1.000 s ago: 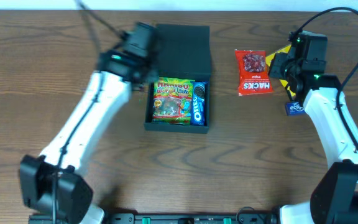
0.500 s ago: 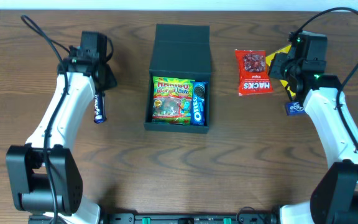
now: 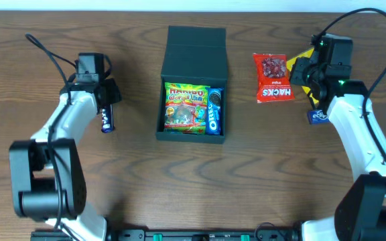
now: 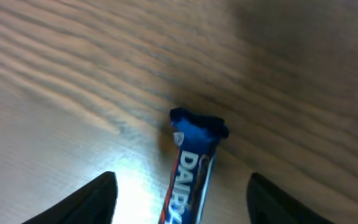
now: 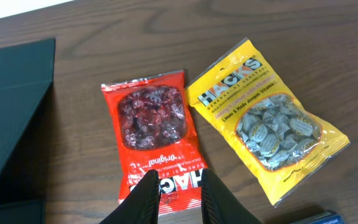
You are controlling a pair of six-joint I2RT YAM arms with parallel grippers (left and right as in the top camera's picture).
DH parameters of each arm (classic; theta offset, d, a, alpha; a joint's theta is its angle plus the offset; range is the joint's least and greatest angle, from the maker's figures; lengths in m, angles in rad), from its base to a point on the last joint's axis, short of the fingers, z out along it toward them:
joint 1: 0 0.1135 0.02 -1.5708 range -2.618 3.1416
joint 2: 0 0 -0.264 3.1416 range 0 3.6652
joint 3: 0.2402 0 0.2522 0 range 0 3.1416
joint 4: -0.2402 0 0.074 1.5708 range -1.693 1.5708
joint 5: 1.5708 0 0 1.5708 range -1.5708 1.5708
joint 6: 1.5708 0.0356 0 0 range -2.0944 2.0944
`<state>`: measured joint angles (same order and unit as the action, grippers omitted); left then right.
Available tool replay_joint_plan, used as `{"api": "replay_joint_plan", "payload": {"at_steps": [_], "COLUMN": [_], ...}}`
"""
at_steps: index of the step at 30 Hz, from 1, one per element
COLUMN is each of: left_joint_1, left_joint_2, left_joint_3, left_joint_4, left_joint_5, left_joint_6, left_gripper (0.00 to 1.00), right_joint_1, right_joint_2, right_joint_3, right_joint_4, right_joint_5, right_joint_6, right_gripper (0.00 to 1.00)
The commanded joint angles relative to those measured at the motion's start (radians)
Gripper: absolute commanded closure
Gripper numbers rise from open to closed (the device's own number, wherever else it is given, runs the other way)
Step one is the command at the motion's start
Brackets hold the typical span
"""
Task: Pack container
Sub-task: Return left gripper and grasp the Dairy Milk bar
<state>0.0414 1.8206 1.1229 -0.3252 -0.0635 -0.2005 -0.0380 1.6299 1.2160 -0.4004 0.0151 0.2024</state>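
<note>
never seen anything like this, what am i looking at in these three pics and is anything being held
Two white robot arms stand at a wooden table, each ending in a two-finger gripper. The wide picture comes from a camera above the table; the other two come from a camera on each wrist, looking past its own fingers. In the middle is the container, an open dark box with a Haribo packet and an Oreo pack inside. The left gripper is open over a blue bar lying on the wood, a finger to each side. The right gripper hovers, fingers slightly apart, over a red Hacks packet beside a yellow Hacks packet. Neither holds anything.
</note>
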Motion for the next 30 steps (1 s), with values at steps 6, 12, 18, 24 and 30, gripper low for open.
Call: {"api": "replay_joint_plan", "payload": {"at_steps": [6, 12, 18, 24, 30], "left_joint_1": [0.022, 0.034, 0.034, 0.034, 0.025], "left_joint_2": [0.074, 0.104, 0.132, 0.132, 0.131], "left_joint_3": [-0.008, -0.008, -0.008, -0.007, 0.038], "left_joint_4": [0.037, 0.048, 0.046, 0.045, -0.014], "left_joint_5": [0.141, 0.109, 0.108, 0.109, 0.109], "left_joint_6": [0.166, 0.182, 0.182, 0.145, 0.087], "left_gripper": [0.34, 0.39, 0.51, 0.69, 0.83], "right_joint_1": [-0.015, -0.015, -0.015, -0.015, -0.015], "right_joint_2": [0.001, 0.001, 0.001, 0.001, 0.001], "right_joint_3": [0.007, 0.007, 0.007, 0.007, 0.007], "right_joint_4": [-0.016, -0.016, -0.016, -0.015, -0.013], "right_joint_5": [0.003, 0.003, 0.003, 0.003, 0.003], "right_joint_6": [0.01, 0.01, 0.01, 0.01, 0.01], "right_gripper": [0.77, 0.77, 0.76, 0.76, 0.76]}}
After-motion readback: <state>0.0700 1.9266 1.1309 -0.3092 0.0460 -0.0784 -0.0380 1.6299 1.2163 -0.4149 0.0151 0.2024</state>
